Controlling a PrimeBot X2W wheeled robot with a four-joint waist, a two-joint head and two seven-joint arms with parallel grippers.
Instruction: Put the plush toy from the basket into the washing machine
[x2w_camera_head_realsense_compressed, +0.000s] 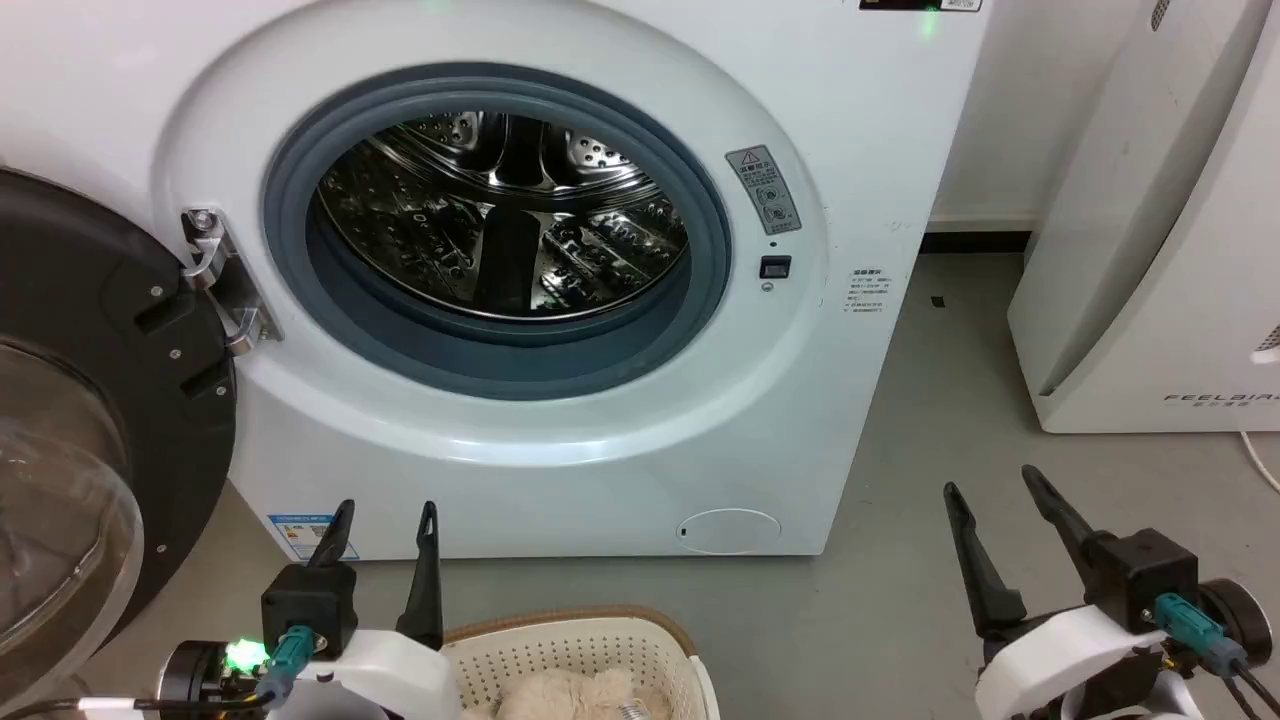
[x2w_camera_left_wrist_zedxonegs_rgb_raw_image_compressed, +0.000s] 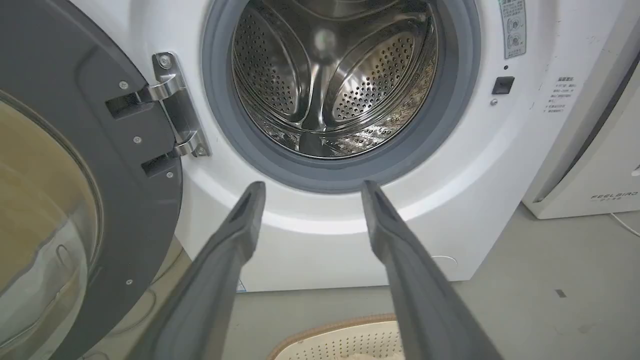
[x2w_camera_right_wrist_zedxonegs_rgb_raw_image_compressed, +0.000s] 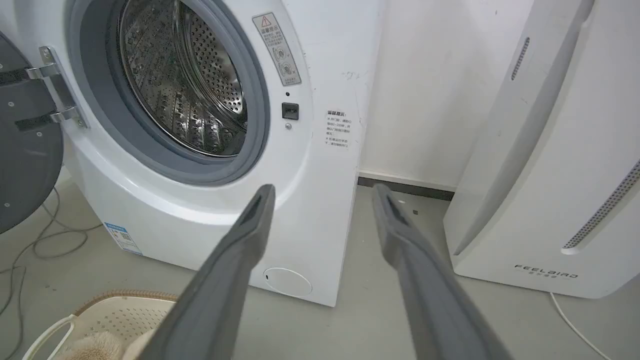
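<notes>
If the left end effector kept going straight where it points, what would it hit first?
Probably the front of the washing machine, near the lower edge of its grey door ring; depth is unclear.

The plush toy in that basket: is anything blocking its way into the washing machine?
Nothing visible does. The plush toy lies in the basket on the floor right before the washing machine, whose door is swung wide open to the left. The drum opening is unobstructed and looks empty.
</notes>
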